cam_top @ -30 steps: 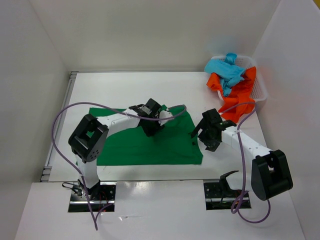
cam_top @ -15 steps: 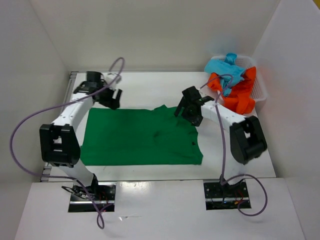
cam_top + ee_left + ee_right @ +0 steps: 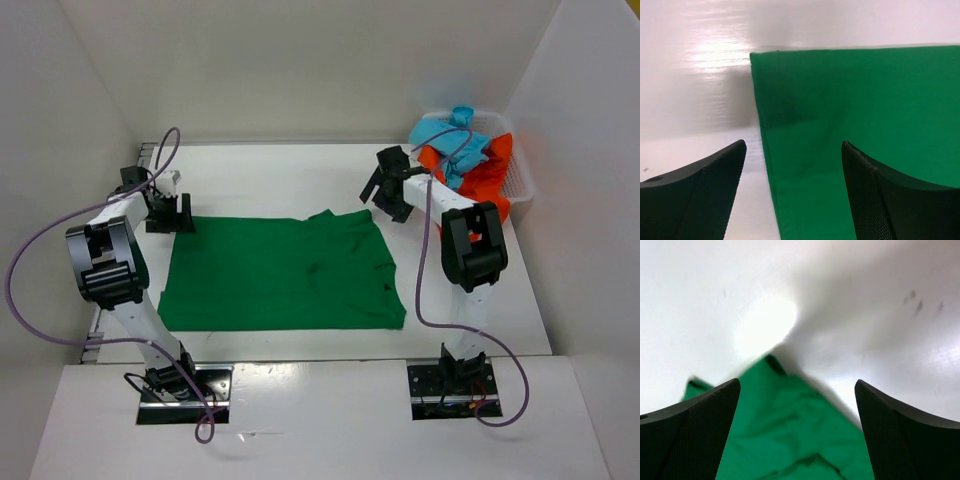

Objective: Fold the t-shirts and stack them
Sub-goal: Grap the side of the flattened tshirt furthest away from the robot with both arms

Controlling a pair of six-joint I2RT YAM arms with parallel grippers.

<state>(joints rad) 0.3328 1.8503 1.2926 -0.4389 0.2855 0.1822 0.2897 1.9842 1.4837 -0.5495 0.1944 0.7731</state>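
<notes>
A dark green t-shirt [image 3: 280, 272] lies spread flat on the white table. My left gripper [image 3: 176, 212] hovers at its far left corner, open, with the shirt's corner [image 3: 805, 125] between and beyond the fingers, nothing gripped. My right gripper [image 3: 385, 196] is open above the shirt's far right corner [image 3: 790, 425], holding nothing. A turquoise-blue t-shirt [image 3: 452, 138] and an orange-red t-shirt [image 3: 484, 190] lie crumpled in the white basket [image 3: 522, 180] at the back right.
White walls close in the table on the left, back and right. The orange-red shirt spills over the basket's front rim, close behind my right arm [image 3: 470, 245]. A metal rail [image 3: 118, 250] runs along the table's left edge.
Both arms swung to the shirt's far corners, left from the middle to the far left, right from the right edge to the far right. The shirt now lies wider and flatter. The left jaws opened.
</notes>
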